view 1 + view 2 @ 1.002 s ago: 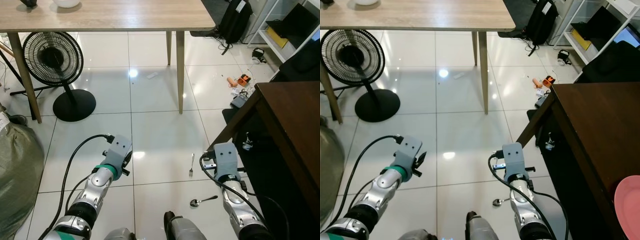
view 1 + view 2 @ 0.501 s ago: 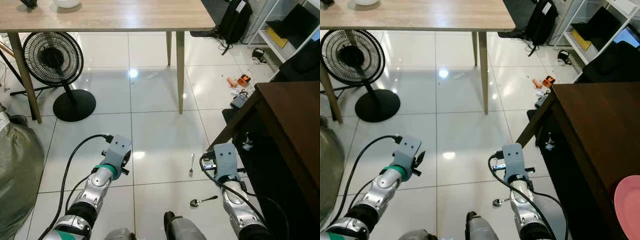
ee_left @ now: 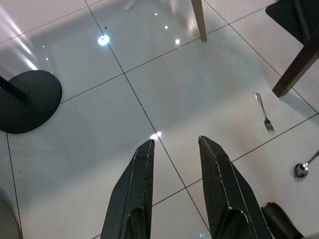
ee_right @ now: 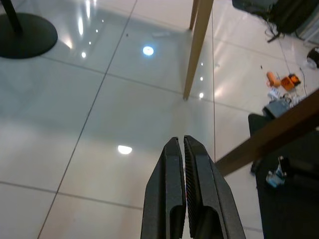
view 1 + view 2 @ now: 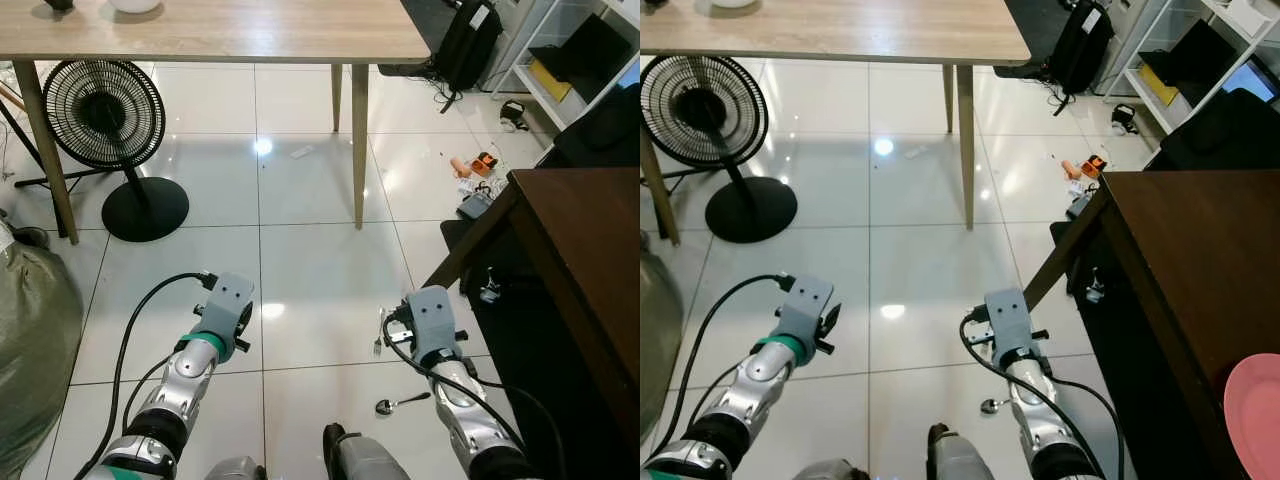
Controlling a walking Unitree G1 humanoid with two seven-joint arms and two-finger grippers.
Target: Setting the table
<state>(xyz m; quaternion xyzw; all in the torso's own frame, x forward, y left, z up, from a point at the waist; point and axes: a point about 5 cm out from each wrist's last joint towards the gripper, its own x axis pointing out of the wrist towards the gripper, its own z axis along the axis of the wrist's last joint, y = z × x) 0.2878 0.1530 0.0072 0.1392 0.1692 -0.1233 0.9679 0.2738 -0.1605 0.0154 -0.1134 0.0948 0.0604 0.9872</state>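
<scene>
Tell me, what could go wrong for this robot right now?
The fork and spoon lie flat on the glossy floor, so they may slide from the fingers. The right tool is shut, so it must open first. The dark table stands close on the right, so that arm could bump it.

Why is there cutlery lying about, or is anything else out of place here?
A silver metal fork and a silver metal spoon lie on the white tiled floor, not on a table. Small orange clutter is scattered beside the dark wooden table.
</scene>
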